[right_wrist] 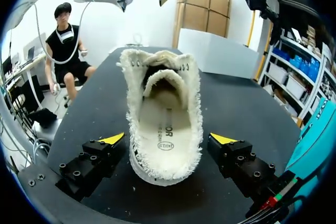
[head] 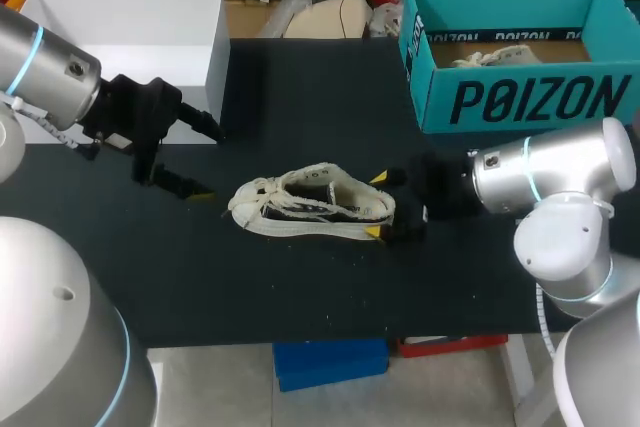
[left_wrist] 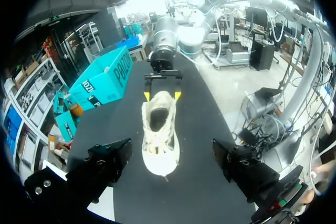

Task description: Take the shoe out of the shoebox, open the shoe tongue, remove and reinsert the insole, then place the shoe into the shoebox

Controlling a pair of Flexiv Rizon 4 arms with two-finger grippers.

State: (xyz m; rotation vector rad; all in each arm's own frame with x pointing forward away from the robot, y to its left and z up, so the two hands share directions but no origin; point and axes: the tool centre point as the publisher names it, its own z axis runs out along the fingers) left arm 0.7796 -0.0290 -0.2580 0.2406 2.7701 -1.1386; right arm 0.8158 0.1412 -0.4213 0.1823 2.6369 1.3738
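Observation:
A cream canvas shoe (head: 312,205) with frayed edges lies on its sole on the black table (head: 300,292), toe toward my left arm. My right gripper (head: 377,205) is open, its yellow tips on either side of the heel and apart from it. From the right wrist, the shoe (right_wrist: 165,124) lies between the fingers of the right gripper (right_wrist: 168,140), with the insole (right_wrist: 164,129) and tongue (right_wrist: 160,80) showing. My left gripper (head: 200,159) hangs open and empty short of the toe. In the left wrist view, the shoe (left_wrist: 159,124) lies ahead of the left gripper (left_wrist: 171,148). The teal shoebox (head: 520,97) stands at the back right.
A white open box (head: 130,42) stands at the back left, right behind my left arm. The teal shoebox (left_wrist: 105,80) holds paper and something pale. Bare black tabletop stretches in front of the shoe to the near edge.

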